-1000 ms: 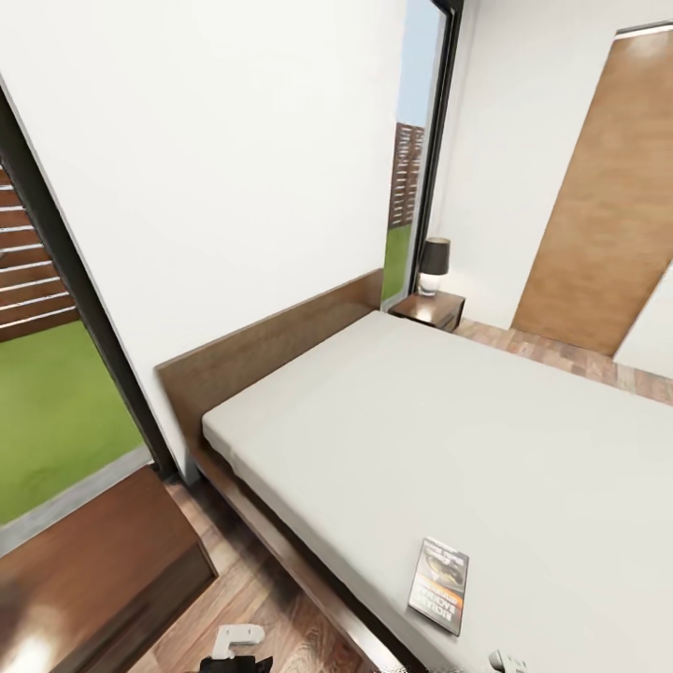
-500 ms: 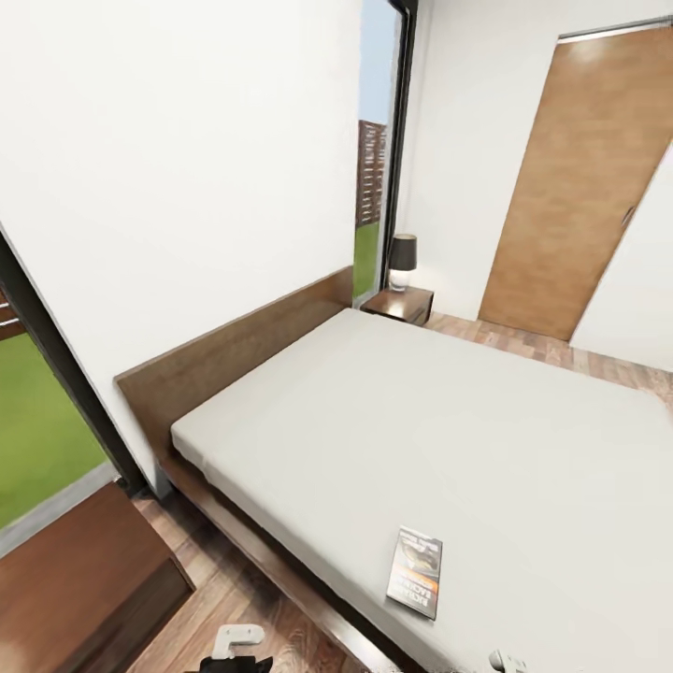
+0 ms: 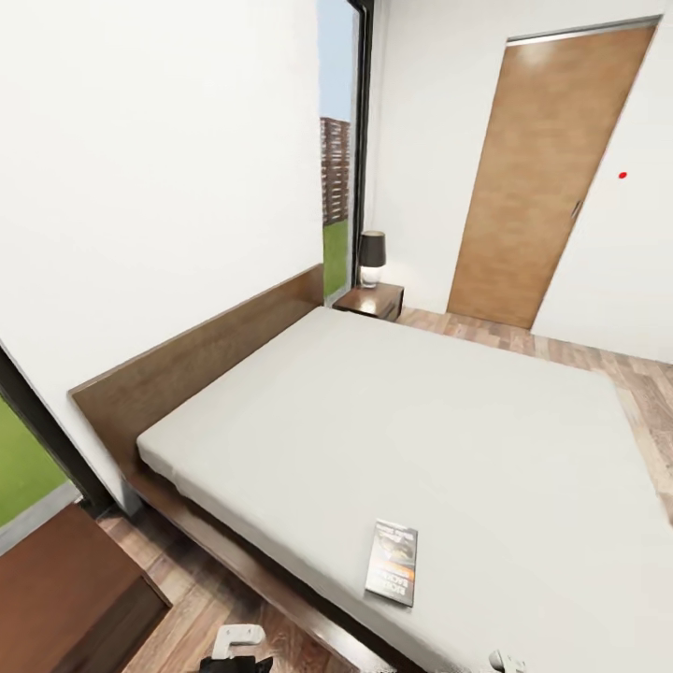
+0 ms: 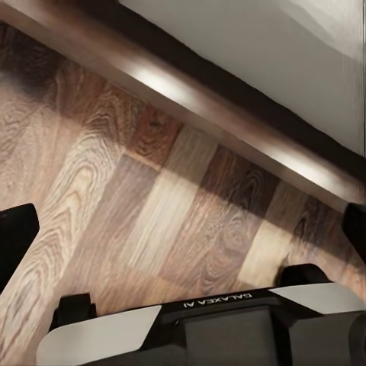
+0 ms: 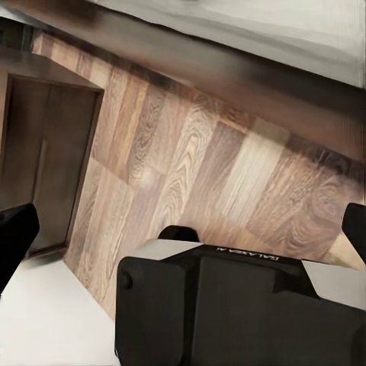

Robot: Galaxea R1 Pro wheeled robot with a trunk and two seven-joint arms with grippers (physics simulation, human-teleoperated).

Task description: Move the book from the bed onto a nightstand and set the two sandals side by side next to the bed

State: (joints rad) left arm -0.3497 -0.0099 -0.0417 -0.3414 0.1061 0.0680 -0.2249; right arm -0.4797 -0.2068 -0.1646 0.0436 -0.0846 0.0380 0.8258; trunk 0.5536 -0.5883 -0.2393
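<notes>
I see the book (image 3: 392,562) lying flat on the near edge of the bed (image 3: 421,430), wood-plank floor (image 4: 152,206) below. Far nightstand (image 3: 371,301) stands beside the headboard, under a lamp (image 3: 372,257). Both the left gripper (image 4: 183,229) and the right gripper (image 5: 183,229) are spread wide, holding nothing.

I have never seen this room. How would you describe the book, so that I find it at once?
Look first at the large bed with its plain light-grey mattress and dark wooden headboard. The book lies flat on the mattress near the bed's nearest edge, far from the nightstand carrying the lamp. It is the one small thin thing on the bare mattress, with a dark cover and an orange band.
</notes>
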